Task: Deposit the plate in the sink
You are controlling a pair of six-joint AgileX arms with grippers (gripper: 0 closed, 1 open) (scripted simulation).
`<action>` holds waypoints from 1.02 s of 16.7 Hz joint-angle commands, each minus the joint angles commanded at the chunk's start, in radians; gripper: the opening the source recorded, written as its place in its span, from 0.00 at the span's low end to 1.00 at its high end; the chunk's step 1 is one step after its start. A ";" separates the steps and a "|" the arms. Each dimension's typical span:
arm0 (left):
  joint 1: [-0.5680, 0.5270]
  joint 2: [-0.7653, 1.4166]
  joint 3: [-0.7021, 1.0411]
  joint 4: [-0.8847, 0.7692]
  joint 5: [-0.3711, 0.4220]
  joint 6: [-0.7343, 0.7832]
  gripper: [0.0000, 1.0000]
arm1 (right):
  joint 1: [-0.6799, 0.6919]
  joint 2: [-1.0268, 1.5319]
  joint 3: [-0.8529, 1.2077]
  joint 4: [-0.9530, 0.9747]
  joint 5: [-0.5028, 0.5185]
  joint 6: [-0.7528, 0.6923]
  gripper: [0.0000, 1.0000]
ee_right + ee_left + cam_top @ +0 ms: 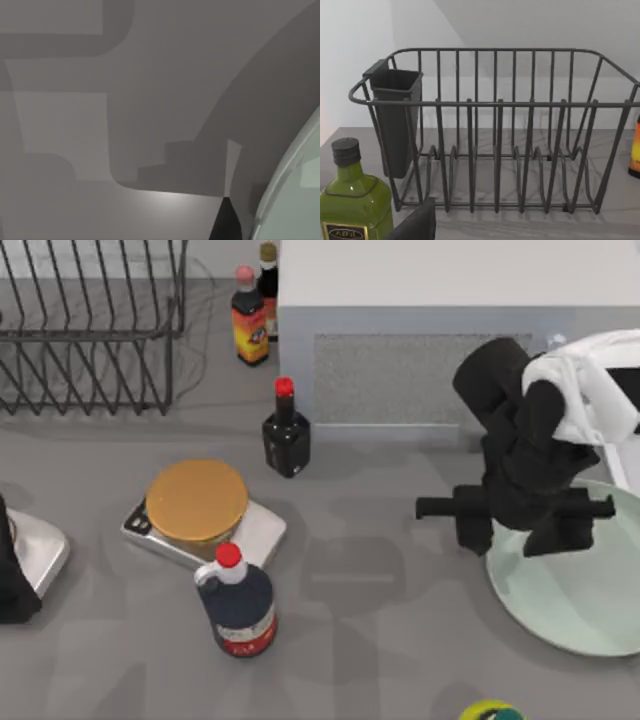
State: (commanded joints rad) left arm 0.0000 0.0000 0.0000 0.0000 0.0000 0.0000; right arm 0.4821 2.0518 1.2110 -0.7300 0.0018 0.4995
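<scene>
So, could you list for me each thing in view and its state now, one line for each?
plate: flat on the table at the right, not lifted.
right gripper: over the plate's left rim.
left gripper: parked at the left edge.
dish rack: upright, no dishes in it.
red-capped bottles: upright, capped.
green bottle: upright, capped.
golden-brown disc: lying on the scale.

No lettering can be made out. Labels on the green bottle [351, 202], the dark red-capped bottle [240, 602] and the orange-labelled bottle [249, 322] are too small to read.
</scene>
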 joint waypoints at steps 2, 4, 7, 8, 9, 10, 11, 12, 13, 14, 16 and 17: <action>0.000 0.000 0.000 0.000 0.000 0.000 1.00 | 0.000 0.000 0.000 0.000 0.000 0.000 0.00; 0.000 0.000 0.000 0.000 0.000 0.000 1.00 | 0.000 0.000 0.000 0.000 0.000 0.000 0.00; 0.000 0.000 0.000 0.000 0.000 0.000 1.00 | 0.000 0.000 0.000 0.000 0.000 0.000 0.00; 0.000 0.000 0.000 0.000 0.000 0.000 1.00 | 0.000 0.000 0.000 0.000 0.000 0.000 0.00; 0.000 0.000 0.000 0.000 0.000 0.000 1.00 | -0.014 -0.076 0.021 0.004 0.010 -0.004 0.00; 0.000 0.000 0.000 0.000 0.000 0.000 1.00 | -0.014 -0.076 0.021 0.002 0.010 -0.005 0.00; 0.000 0.000 0.000 0.000 0.000 0.000 1.00 | -0.015 -0.081 0.024 -0.009 0.009 -0.007 0.00; 0.000 0.000 0.000 0.000 0.000 0.000 1.00 | -0.018 -0.089 0.028 -0.031 0.009 -0.010 0.00; 0.000 0.000 0.000 0.000 0.000 0.000 1.00 | -0.022 -0.098 0.035 -0.063 0.008 -0.013 0.00; 0.000 0.000 0.000 0.000 0.000 0.000 1.00 | -0.026 -0.107 0.046 -0.105 0.008 -0.017 0.00; 0.000 0.000 0.000 0.000 0.000 0.000 1.00 | -0.040 -0.124 0.091 -0.222 0.007 -0.022 0.00; 0.000 0.000 0.000 0.000 0.000 0.000 1.00 | -0.049 -0.132 0.127 -0.295 0.007 -0.024 0.00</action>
State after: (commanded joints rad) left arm 0.0000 0.0000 0.0000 0.0000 0.0000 0.0000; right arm 0.4332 1.9196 1.3377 -1.0252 0.0092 0.4754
